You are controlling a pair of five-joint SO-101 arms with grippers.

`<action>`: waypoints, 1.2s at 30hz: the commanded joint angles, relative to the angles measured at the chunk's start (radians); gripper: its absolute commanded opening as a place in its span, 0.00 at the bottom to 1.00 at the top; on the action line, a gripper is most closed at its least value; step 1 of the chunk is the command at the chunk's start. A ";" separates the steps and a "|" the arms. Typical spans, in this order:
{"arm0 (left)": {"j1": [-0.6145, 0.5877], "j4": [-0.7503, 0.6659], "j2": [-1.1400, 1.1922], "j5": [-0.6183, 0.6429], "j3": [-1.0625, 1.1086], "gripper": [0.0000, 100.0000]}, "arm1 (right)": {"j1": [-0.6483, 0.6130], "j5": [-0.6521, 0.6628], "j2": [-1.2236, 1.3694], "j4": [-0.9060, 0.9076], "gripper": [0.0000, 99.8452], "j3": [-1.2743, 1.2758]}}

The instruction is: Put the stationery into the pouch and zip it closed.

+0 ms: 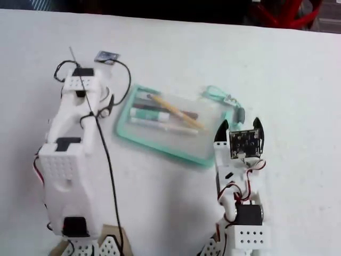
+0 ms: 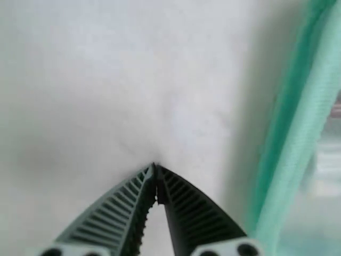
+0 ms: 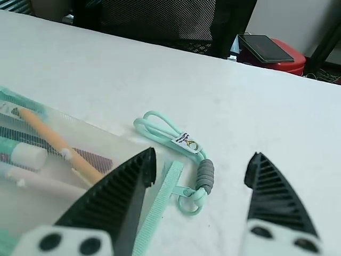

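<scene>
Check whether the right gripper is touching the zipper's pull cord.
Apart. The right wrist view shows the right gripper open, the pull cord lying between its fingers with bare table on its right side.

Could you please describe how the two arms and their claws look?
The left arm and right arm are white blocky plastic with black motor housings. A black cable runs along the left arm; red wires loop on the right one. The left claw is dark, pointed and ribbed; the right claw is black on a white base.

Translucent plastic pouch (image 1: pixel 176 125) with mint cloth edging, matt white table (image 1: pixel 277 74)
</scene>
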 commanded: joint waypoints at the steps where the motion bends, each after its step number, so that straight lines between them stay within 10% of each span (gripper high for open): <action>1: 0.064 0.137 0.065 0.008 -0.078 0.02 | 0.012 0.003 -0.008 -0.021 0.27 0.005; 26: 0.394 0.419 -0.015 0.149 -0.173 0.02 | 0.054 0.003 -0.008 -0.042 0.27 0.005; 36: 0.151 0.463 -0.320 0.149 -0.178 0.02 | 0.053 0.003 -0.008 -0.041 0.27 0.005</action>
